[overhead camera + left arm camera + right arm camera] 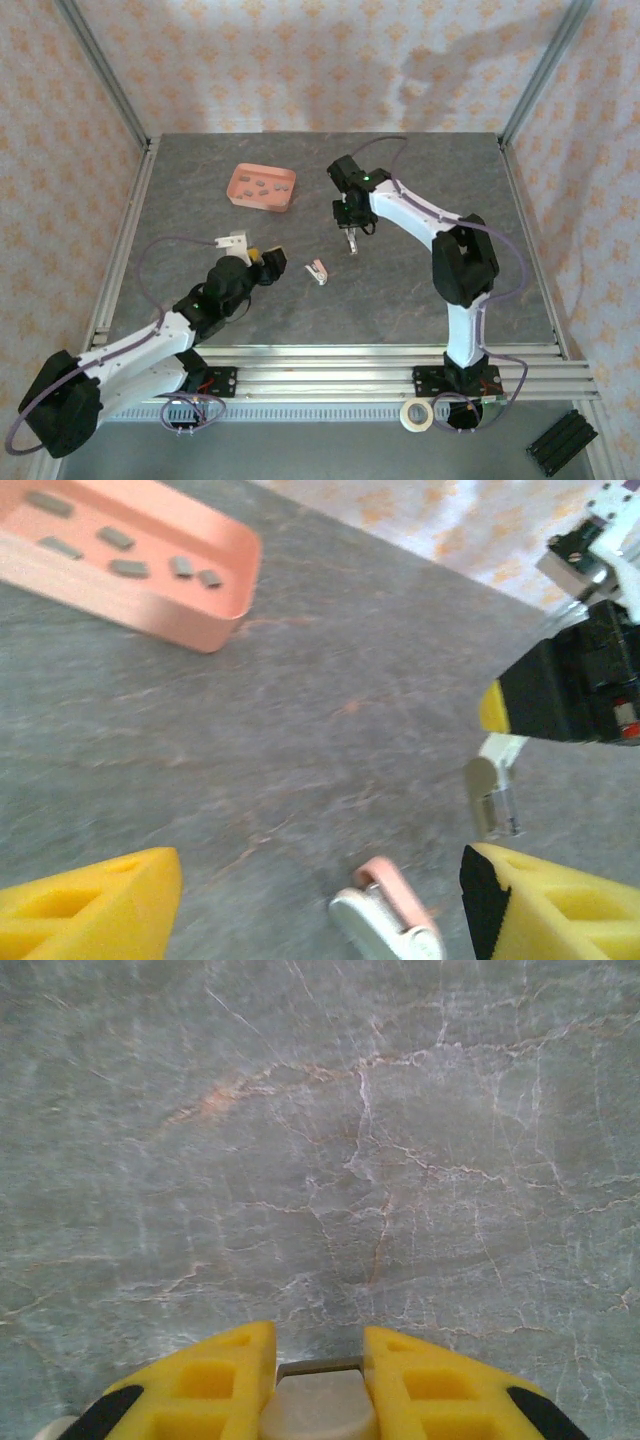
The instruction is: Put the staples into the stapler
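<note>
— Grip check, left side first: the left hand (320,888) is spread wide, its yellow fingers (95,905) well apart and pinching nothing. The stapler (388,920) lies on the bench (300,730) low between them. Neither finger touches it.

— And the right hand (320,1350)?

— Pressed together on a small pale piece (320,1405) with a thin metal edge. What it is I cannot say. Seen from the left wrist, it hangs near the stapler.

— Where are the staples (128,568)?

— Lying in the tray (170,620), well apart from both hands. None looks loaded yet.

— What could go wrong from here?

— The stapler sits loose on a smooth surface, so a finger meeting it off-centre would likely skid or spin it rather than trap it. The pale piece is nipped by one end only, and it could pivot or drop. The two hands are also close enough to knock each other. Later, broad finger pads against such tiny bars may push them about the tray instead of lifting one.

— Materials?

— The fingers are yellow with triangular cut-outs and black backs. The bench is grey, veined like stone, and matte. The tray is salmon-pink, shallow, with rounded corners and a plastic look. The staples are short, dull-grey bars. The stapler is glossy white and silvery with a pink top.
</note>
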Controlling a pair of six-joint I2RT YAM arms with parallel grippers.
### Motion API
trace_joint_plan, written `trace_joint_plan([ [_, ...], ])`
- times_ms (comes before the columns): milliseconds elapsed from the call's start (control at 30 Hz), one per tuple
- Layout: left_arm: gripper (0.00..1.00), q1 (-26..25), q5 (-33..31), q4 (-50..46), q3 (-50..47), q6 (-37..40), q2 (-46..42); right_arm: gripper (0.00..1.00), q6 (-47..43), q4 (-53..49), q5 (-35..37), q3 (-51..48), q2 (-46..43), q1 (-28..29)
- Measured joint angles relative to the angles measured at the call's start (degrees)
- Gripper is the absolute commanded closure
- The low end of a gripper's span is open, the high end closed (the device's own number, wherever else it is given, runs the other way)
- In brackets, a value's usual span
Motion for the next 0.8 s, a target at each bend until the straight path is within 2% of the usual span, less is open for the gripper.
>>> trace_joint_plan([
  [167, 0.26, 0.00, -2.75, -5.27, -0.81, 0.20, -2.45, 0.84, -1.49, -3.67, -1.42, 5.29, 4.39, -1.11],
  [433, 0.26, 0.00, -3.02, -6.34, -0.81, 0.42, -0.59, 0.82, -2.16, -7.74, -1.64, 10.95, 9.33, -2.95],
  [800, 0.26, 0.00, -2.95, -6.43, -0.81, 0.42, 0.96, 0.77, 0.66, -8.87, -1.16, 12.07, 12.57, -4.98],
])
